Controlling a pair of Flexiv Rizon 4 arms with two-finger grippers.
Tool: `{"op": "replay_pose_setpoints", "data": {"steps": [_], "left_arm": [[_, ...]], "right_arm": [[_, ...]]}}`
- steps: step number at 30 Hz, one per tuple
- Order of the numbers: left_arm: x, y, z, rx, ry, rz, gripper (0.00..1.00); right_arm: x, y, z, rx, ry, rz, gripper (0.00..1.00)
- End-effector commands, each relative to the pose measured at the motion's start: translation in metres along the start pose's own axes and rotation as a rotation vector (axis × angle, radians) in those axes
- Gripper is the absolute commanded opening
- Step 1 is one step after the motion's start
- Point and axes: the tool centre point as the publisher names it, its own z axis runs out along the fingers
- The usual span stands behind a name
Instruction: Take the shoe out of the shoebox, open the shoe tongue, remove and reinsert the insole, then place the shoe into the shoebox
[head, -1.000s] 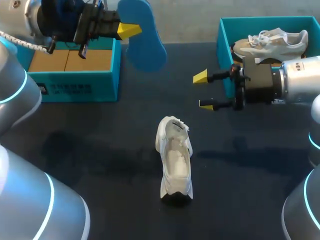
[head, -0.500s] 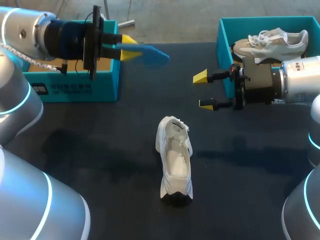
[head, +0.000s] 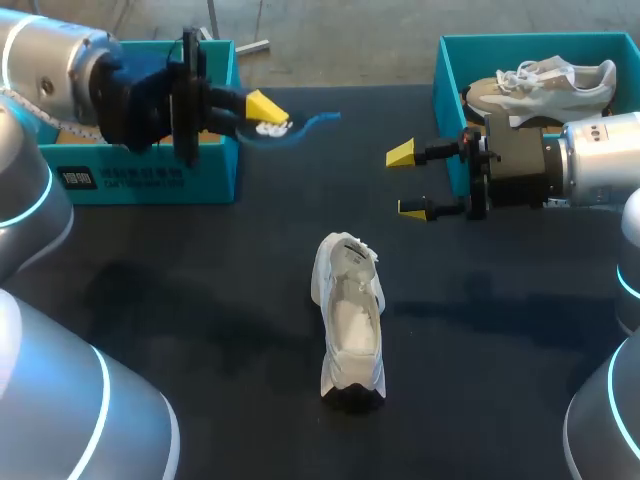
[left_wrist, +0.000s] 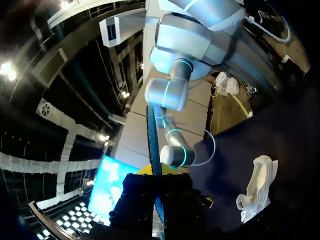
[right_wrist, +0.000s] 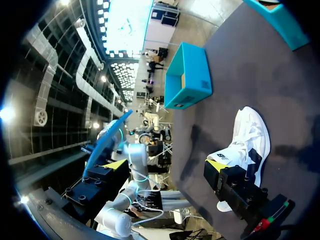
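A white shoe lies on its sole in the middle of the dark table, its opening facing up; it also shows in the left wrist view and the right wrist view. My left gripper is shut on the heel end of a blue insole, held in the air beside the left teal shoebox. In the left wrist view the insole stands edge-on between the fingers of the left gripper. My right gripper hangs wide open and empty, right of and above the shoe, in front of the right shoebox.
The right shoebox holds a second, beige-and-white shoe. The left shoebox, showing cardboard inside, also appears in the right wrist view. My right gripper points toward the blue insole across the table.
My left wrist has rolled, turning the insole from broad face up to nearly edge-on, and it has come down a little. The right arm and the shoe have kept still.
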Motion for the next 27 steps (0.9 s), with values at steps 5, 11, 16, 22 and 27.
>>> {"op": "replay_pose_setpoints", "data": {"steps": [5, 11, 16, 22, 27], "left_arm": [[0.038, 0.0, -0.002, -0.048, -0.046, 0.302, 0.0], [0.053, 0.004, 0.0, -0.096, -0.027, 0.441, 0.0], [0.057, 0.007, 0.002, -0.124, 0.023, 0.47, 0.0], [0.057, 0.007, 0.002, -0.124, 0.023, 0.47, 0.0], [0.061, 0.007, 0.003, -0.108, 0.026, 0.498, 0.0]], "right_arm": [[0.0, 0.0, 0.002, -0.002, -0.002, 0.0, 1.0], [0.0, 0.0, 0.002, -0.002, -0.002, 0.0, 1.0], [0.0, 0.0, 0.002, -0.002, -0.002, 0.0, 1.0], [0.0, 0.0, 0.002, -0.002, -0.002, 0.0, 1.0], [0.0, 0.0, 0.002, -0.002, -0.002, 0.0, 1.0]]}}
